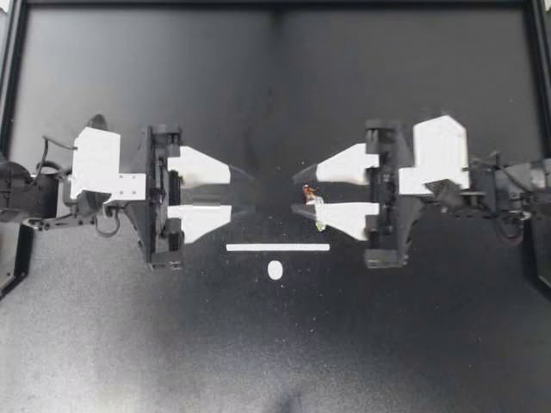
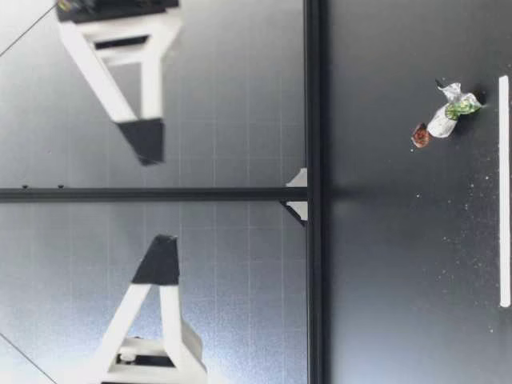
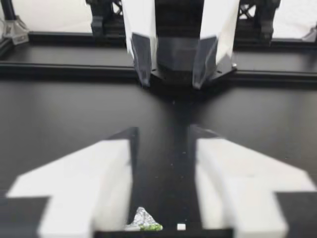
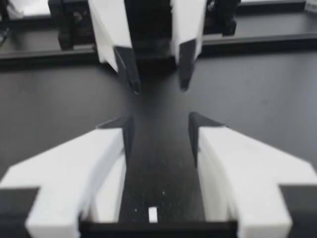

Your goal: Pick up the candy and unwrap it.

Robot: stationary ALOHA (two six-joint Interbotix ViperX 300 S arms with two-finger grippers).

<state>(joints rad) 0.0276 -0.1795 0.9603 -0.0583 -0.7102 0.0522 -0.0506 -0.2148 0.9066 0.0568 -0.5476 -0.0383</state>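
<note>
The candy (image 1: 312,203) is a small piece in crinkled silver-white wrap, green at one twisted end and reddish-brown at the other. It lies on the black table (image 1: 155,344), under one finger of my right gripper (image 1: 297,193), which hangs above the surface with its fingers apart. My left gripper (image 1: 252,194) faces it, fingers also spread. A white strip (image 1: 277,247) and a white oval mark (image 1: 275,269) lie near the candy.

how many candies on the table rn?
1. The candy lies on the table, right of centre, below my right gripper, whose fingers are open. The low view shows it resting on the surface. The raised arms cover some table, so another could be hidden.
</note>
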